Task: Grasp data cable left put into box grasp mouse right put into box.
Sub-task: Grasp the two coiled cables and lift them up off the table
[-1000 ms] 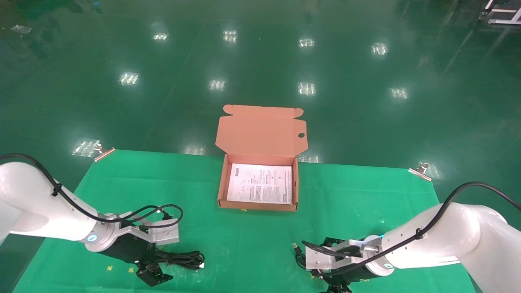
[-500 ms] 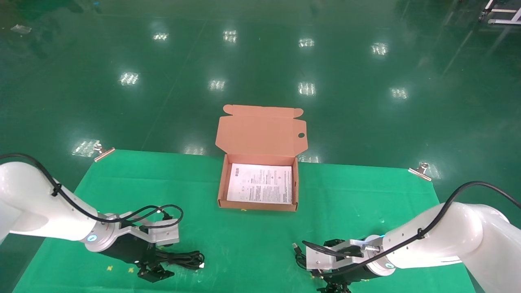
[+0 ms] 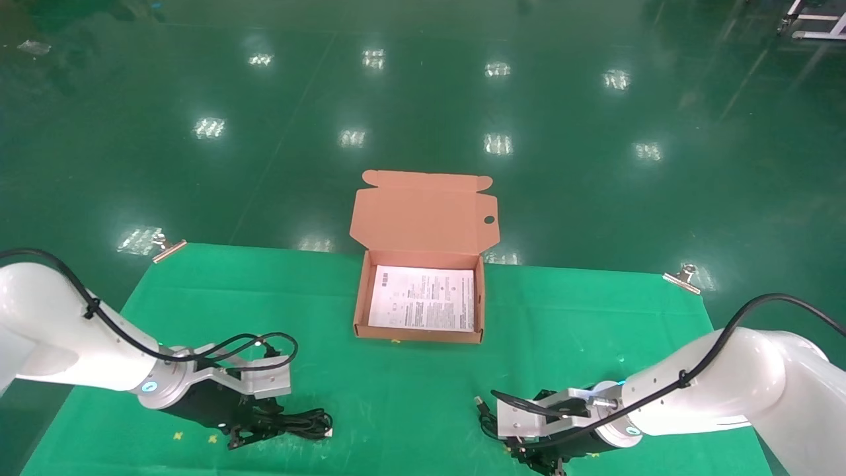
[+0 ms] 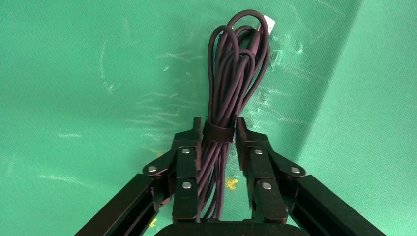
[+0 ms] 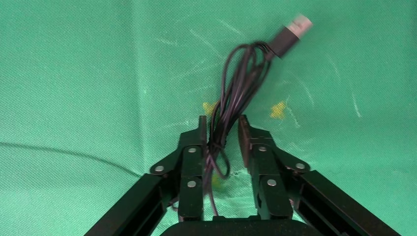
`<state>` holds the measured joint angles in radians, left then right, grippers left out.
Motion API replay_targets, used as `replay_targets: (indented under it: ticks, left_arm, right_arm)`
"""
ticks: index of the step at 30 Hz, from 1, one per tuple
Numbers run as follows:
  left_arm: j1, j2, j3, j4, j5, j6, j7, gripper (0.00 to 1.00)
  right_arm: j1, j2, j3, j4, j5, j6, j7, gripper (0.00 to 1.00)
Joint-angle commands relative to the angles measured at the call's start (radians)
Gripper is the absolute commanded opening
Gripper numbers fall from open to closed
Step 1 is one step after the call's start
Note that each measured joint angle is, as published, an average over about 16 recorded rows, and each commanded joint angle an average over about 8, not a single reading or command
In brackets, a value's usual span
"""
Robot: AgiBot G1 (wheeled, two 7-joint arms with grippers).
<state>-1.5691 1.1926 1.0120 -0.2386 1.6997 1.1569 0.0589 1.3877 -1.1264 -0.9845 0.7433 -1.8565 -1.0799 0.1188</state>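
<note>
Green cloth over table (image 3: 198, 277), glossy floor behind. Box (image 3: 360, 304) open at far centre edge, printed sheet inside. Left gripper (image 4: 218, 140) at near left corner, fingers nearly closed either side of data cable (image 4: 236, 73) at its strap. Right gripper (image 5: 220, 135) at near right edge, fingers narrowed around mouse cord (image 5: 236, 83); mouse body unseen. Judgement: squeeze firmly before lifting.

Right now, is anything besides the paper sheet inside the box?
No, the box holds only the printed sheet; the data cable lies on the cloth.
</note>
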Motion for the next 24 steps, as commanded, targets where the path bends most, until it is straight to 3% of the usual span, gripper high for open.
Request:
replay_targets:
  ticks: [1, 18, 24]
  left_arm:
    - [0.000, 0.000, 0.000, 0.000, 0.000, 0.000, 0.000, 0.00]
    - [-0.011, -0.009, -0.005, -0.011, -0.006, 0.010, 0.009, 0.00]
    - [-0.055, -0.048, -0.013, -0.069, -0.015, 0.045, 0.041, 0.00]
  right_arm:
    - [0.000, 0.000, 0.000, 0.000, 0.000, 0.000, 0.000, 0.00]
    - [0.005, 0.005, 0.003, 0.003, 0.002, 0.000, 0.003, 0.00]
    - [0.048, 0.062, 0.036, 0.051, 0.026, -0.011, 0.039, 0.00]
